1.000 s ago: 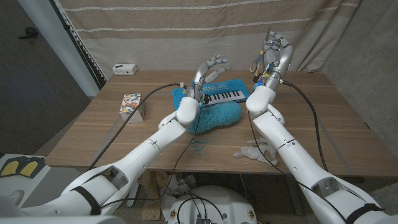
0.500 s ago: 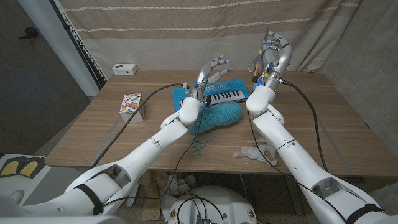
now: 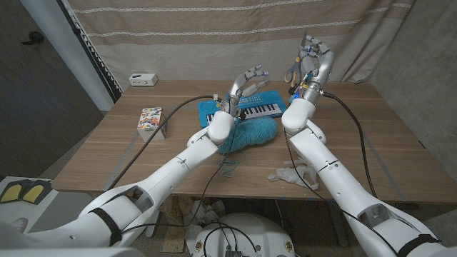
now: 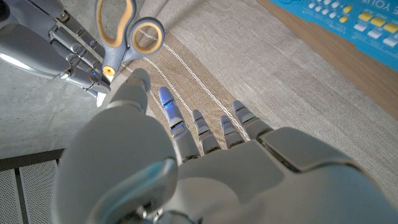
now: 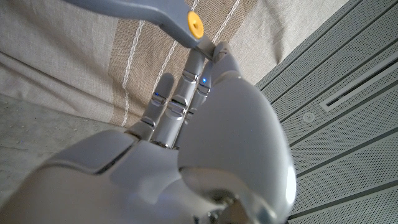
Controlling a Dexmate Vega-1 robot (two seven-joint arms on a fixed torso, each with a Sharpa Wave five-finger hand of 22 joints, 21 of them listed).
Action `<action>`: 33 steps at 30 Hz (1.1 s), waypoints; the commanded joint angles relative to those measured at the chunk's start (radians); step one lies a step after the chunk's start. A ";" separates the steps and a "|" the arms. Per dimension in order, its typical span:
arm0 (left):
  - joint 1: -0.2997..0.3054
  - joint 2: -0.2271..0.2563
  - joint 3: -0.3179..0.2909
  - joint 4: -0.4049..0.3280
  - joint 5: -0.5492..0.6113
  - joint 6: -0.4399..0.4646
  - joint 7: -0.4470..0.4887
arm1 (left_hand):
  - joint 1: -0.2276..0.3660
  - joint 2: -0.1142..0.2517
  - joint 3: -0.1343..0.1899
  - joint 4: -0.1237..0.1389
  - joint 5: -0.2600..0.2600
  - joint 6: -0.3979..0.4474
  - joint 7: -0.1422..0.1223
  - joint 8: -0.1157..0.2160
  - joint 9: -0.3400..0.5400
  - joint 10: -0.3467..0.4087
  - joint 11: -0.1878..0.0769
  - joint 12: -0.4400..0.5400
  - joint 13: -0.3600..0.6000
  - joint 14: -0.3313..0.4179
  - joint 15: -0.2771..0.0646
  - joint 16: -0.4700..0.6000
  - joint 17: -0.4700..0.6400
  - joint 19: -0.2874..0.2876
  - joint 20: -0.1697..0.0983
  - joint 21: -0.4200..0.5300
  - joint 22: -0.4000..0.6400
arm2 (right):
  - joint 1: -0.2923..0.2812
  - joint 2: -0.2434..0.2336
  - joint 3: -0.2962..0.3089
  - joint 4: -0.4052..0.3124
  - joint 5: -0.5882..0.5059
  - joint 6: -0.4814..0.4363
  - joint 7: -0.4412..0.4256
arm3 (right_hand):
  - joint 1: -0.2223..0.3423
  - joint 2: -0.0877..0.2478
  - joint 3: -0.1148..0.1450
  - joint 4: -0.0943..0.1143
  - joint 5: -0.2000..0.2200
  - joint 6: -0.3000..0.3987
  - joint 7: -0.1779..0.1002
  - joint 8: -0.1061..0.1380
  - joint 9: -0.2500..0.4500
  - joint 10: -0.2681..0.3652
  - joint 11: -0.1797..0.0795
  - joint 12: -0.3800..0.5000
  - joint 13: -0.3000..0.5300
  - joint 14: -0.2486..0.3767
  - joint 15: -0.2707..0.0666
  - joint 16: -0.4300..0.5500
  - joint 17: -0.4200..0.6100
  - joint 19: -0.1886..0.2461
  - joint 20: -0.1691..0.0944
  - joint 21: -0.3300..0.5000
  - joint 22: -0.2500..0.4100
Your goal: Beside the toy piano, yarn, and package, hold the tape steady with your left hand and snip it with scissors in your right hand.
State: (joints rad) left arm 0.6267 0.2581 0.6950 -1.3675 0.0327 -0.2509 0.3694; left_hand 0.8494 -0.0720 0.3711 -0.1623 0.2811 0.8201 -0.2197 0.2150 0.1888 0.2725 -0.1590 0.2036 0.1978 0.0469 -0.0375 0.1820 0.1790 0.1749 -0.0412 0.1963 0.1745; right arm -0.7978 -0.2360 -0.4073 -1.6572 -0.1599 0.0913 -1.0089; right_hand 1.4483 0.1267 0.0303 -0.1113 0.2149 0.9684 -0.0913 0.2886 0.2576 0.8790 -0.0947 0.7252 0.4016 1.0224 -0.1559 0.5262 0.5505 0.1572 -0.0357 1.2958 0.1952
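Left hand (image 3: 246,80): raised above the table at about 12 o'clock from table centre, over the toy piano (image 3: 246,108). Fingers spread wide and reaching up, nothing in the grasp. The left wrist view agrees: fingers (image 4: 205,127) apart against the curtain (image 4: 249,68), empty.

Package (image 3: 152,118): small printed box at about 9 o'clock, lying on the wooden table (image 3: 371,135), well apart from both hands. Small white box (image 3: 142,78) at the far edge, about 10 o'clock.

Yarn (image 3: 250,133): teal ball at centre, touching the near edge of the toy piano, partly hidden by the left forearm.

Tape: cannot identify it in any view. A thin looped wire or strand (image 3: 230,167) lies at about 6 o'clock and crumpled clear material (image 3: 291,173) at about 5 o'clock; neither can be confirmed as the tape.

Right hand (image 3: 314,63): raised high at about 1 o'clock, holding the scissors (image 3: 295,71) by the blades. The left wrist view shows the grey-and-orange handles (image 4: 127,28) beyond its fingers; the right wrist view shows a blade and the yellow pivot (image 5: 194,19) above its fingertips.

Progress, judged: scissors are in hand, so that part is done. Tape not yet steadied by the left hand, no cut made. Left: locate and hold the tape, bring the scissors down, snip.
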 commanded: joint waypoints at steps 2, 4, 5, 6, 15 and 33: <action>-0.019 -0.026 0.017 0.038 0.007 -0.007 0.007 | 0.005 -0.015 0.000 0.004 -0.005 0.002 0.000 -0.002 0.002 -0.004 0.007 0.002 0.001 0.004 -0.123 0.004 0.002 0.004 -0.082 0.001 0.003 | -0.004 0.003 0.000 -0.003 -0.006 -0.004 -0.005 | 0.044 0.032 0.005 -0.003 0.007 0.002 0.001 0.002 0.003 0.009 -0.005 0.005 0.003 0.020 -0.085 0.000 -0.001 -0.004 -0.168 0.008 0.002; -0.021 -0.030 0.020 0.043 0.013 -0.005 0.014 | 0.003 -0.020 -0.004 0.005 -0.006 0.002 0.000 -0.003 0.002 -0.003 0.007 0.003 0.001 0.005 -0.121 0.005 0.002 0.003 -0.078 0.000 0.003 | -0.006 -0.002 0.000 -0.005 -0.005 0.000 0.001 | 0.044 0.032 0.005 -0.003 0.007 0.003 0.002 0.002 0.003 0.008 -0.004 0.004 0.003 0.020 -0.085 0.000 -0.002 -0.004 -0.168 0.009 0.002; -0.022 -0.033 0.021 0.045 0.014 -0.003 0.017 | 0.002 -0.023 -0.005 0.005 -0.006 0.002 0.000 -0.003 0.002 -0.003 0.007 0.003 0.001 0.005 -0.120 0.005 0.002 0.003 -0.078 0.000 0.003 | -0.006 0.000 0.000 -0.005 -0.006 -0.002 -0.001 | 0.044 0.032 0.005 -0.003 0.007 0.003 0.001 0.002 0.003 0.007 -0.004 0.004 0.002 0.020 -0.085 0.000 -0.002 -0.004 -0.168 0.010 0.002; -0.023 -0.037 0.022 0.048 0.015 -0.002 0.020 | 0.000 -0.026 -0.008 0.006 -0.006 0.002 0.001 -0.003 0.002 -0.003 0.008 0.003 0.001 0.005 -0.120 0.005 0.002 0.003 -0.078 0.000 0.003 | -0.007 -0.004 -0.001 -0.006 -0.005 0.002 0.004 | 0.044 0.032 0.005 -0.003 0.007 0.002 0.001 0.001 0.003 0.007 -0.005 0.004 0.002 0.020 -0.085 0.000 -0.002 -0.005 -0.168 0.010 0.002; -0.029 -0.050 0.031 0.068 0.014 -0.002 0.025 | -0.018 -0.058 -0.032 0.013 -0.004 0.012 0.017 -0.003 0.001 0.003 0.007 0.007 0.001 0.011 -0.118 0.007 0.003 0.007 -0.076 0.002 0.003 | -0.012 -0.004 -0.001 -0.013 -0.010 -0.002 0.004 | 0.044 0.032 0.005 -0.003 0.007 0.004 0.003 0.001 0.002 0.006 -0.005 0.004 0.001 0.020 -0.085 -0.002 -0.006 -0.007 -0.168 0.016 0.001; -0.038 -0.079 0.049 0.088 0.024 0.004 0.051 | -0.038 -0.074 -0.060 0.026 0.010 0.059 0.045 0.008 0.000 0.023 0.005 0.014 0.002 0.026 -0.121 0.012 0.004 0.021 -0.074 0.006 0.004 | -0.026 -0.008 0.001 -0.033 -0.006 0.005 0.017 | 0.043 0.031 0.005 -0.003 0.007 0.005 0.002 -0.002 0.000 0.008 -0.003 0.006 -0.001 0.023 -0.085 -0.003 -0.011 -0.012 -0.167 0.028 0.000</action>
State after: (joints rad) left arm 0.5978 0.1960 0.7330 -1.2976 0.0505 -0.2448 0.4079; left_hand 0.8161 -0.1391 0.3151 -0.1379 0.2850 0.8734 -0.1767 0.2150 0.1859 0.2885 -0.1535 0.2113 0.1976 0.0629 -0.0358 0.1889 0.1789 0.1858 -0.0412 0.1962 0.1745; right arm -0.8149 -0.2392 -0.4076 -1.6770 -0.1663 0.0916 -1.0010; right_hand 1.4483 0.1267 0.0301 -0.1085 0.2174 0.9680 -0.0913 0.2847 0.2542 0.8843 -0.1001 0.7231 0.3975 1.0240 -0.1573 0.5261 0.5371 0.1491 -0.0385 1.3167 0.1954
